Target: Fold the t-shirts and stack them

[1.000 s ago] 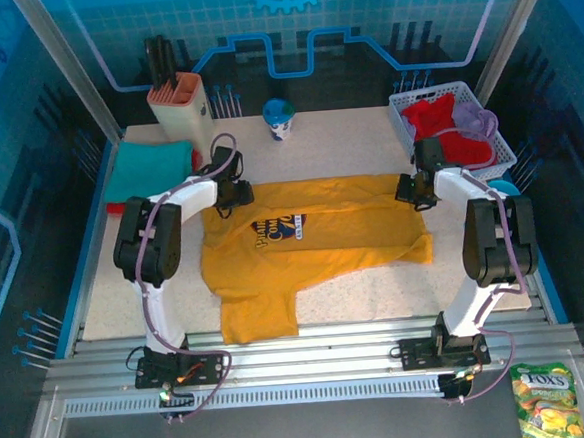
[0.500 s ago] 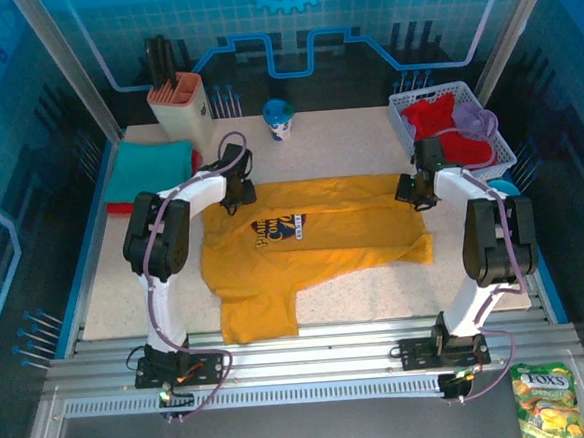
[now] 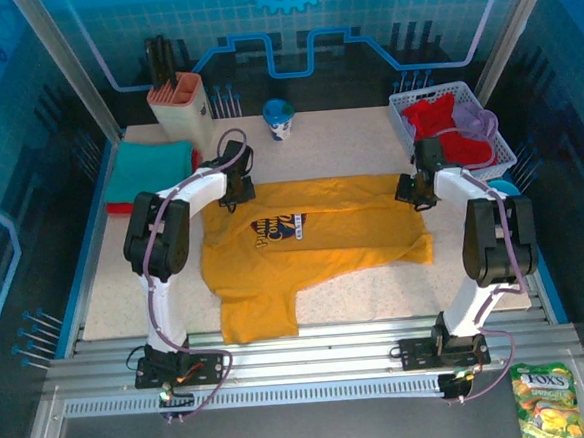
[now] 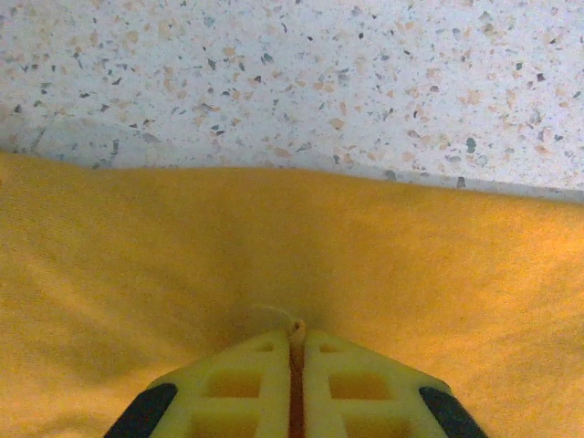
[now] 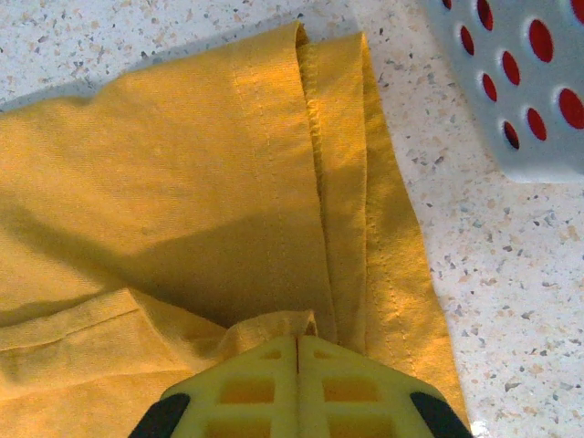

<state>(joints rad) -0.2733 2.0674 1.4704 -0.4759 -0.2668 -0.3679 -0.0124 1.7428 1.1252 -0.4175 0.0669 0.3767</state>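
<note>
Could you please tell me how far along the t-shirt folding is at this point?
Done: a teal t-shirt lies folded at the far left of the table. In hand: the yellow t-shirt lies partly folded, with the left gripper shut on its far edge and the right gripper on a fold further in. Left: folding and stacking it, then the red t-shirt and lavender t-shirt in the basket.

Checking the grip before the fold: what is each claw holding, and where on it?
The mustard-yellow cotton t-shirt is held twice: the left claw is shut on its far edge, the right claw on a bunched fold at its right-hand end.
</note>
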